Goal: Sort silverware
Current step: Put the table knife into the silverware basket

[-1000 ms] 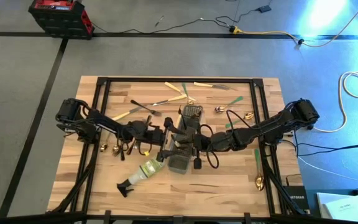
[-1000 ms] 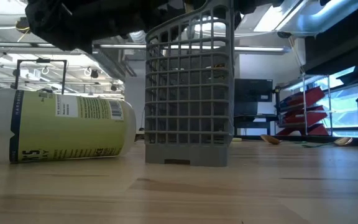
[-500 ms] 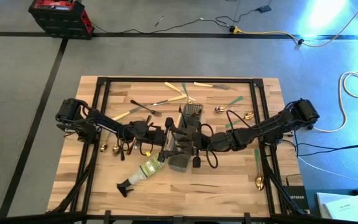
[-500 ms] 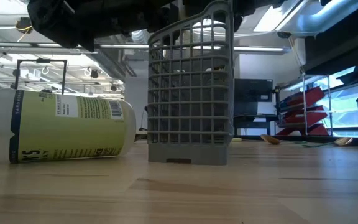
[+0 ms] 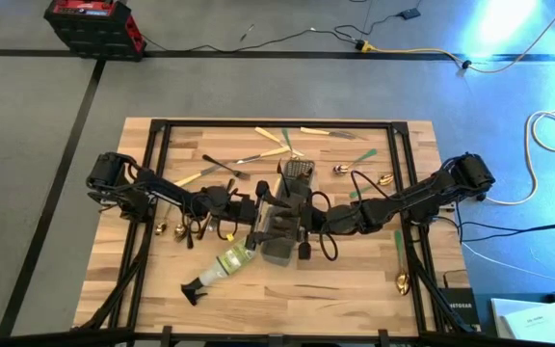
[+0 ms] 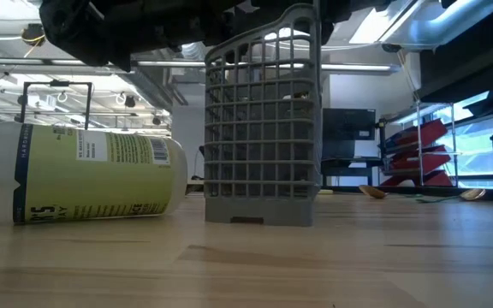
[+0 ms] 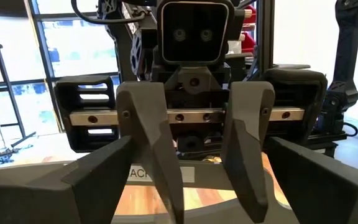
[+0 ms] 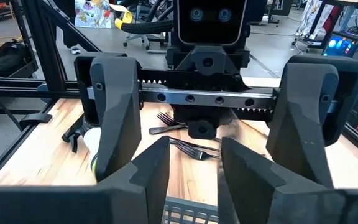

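Note:
The grey mesh caddy (image 6: 262,120) stands upright on its base at the table's middle, its lower wall showing under the arms (image 5: 277,253). Both grippers meet head-on above it. My right gripper (image 8: 194,146) comes from the table's right, its fingers close together over the caddy's top. My left gripper (image 7: 204,143) faces it from the left, open wide, its fingers standing outside the right gripper's fingers. Silverware lies scattered: cream-handled pieces (image 5: 270,136) at the far side, dark forks (image 8: 185,140), and gold spoons (image 5: 385,179). My right gripper has nothing between its two fingers. It comes slanting down from the table's right. The caddy stays upright with its base on the table.
A clear spray bottle (image 5: 222,267) with a yellow-green label (image 6: 84,175) lies on its side just left of the caddy, nozzle toward the near edge. More spoons lie at the left (image 5: 162,229) and near right (image 5: 403,282). A black frame rail (image 5: 277,123) borders the table.
The caddy has shifted a little toward the table's right, staying upright on its base, and has then stood still. The bottle has not moved.

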Motion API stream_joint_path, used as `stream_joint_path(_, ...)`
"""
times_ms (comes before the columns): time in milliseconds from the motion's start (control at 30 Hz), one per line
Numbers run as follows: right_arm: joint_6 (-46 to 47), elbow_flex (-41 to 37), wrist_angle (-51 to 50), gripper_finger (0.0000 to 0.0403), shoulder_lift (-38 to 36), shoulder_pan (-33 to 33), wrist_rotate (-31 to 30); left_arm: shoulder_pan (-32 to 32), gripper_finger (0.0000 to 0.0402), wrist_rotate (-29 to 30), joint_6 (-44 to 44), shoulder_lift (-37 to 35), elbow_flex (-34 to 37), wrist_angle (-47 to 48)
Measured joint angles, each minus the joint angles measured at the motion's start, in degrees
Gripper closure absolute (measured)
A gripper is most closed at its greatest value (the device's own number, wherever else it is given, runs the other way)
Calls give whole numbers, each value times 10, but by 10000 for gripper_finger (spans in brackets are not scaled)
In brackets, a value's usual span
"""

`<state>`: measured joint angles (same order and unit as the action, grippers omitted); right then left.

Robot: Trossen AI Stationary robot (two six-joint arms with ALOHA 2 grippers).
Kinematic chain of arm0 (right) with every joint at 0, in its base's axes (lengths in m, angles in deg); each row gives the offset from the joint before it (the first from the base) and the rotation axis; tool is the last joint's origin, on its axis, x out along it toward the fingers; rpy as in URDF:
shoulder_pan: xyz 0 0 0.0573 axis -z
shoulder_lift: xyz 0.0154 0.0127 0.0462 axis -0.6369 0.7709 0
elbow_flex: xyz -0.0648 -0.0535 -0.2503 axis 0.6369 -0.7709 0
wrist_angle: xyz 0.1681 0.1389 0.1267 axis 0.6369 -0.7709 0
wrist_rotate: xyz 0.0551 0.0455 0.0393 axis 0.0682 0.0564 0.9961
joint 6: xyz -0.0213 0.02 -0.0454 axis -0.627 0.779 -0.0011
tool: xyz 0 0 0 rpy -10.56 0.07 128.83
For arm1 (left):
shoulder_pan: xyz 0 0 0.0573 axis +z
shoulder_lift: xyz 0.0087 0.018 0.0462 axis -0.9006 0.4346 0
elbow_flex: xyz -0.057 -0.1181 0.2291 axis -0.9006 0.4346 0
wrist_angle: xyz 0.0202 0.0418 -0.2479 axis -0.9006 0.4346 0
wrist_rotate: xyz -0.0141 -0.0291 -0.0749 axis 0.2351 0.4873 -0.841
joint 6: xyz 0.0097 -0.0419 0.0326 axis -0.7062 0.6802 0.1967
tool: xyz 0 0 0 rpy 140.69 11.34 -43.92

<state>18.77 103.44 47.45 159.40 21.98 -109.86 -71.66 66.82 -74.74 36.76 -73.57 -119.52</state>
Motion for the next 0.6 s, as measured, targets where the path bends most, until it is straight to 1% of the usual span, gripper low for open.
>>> stream_joint_path(400, -17, 4, 3, 274, 1, 0, -18, 0, 45, 0, -4, 0, 0, 0)
stream_joint_path(500, -34, 13, -1, 274, 2, 0, -11, 0, 45, 14, -25, 0, 0, -6)
stream_joint_path(600, -46, 29, -2, 274, 2, -6, 2, -1, 45, 31, -66, 0, 0, -21)
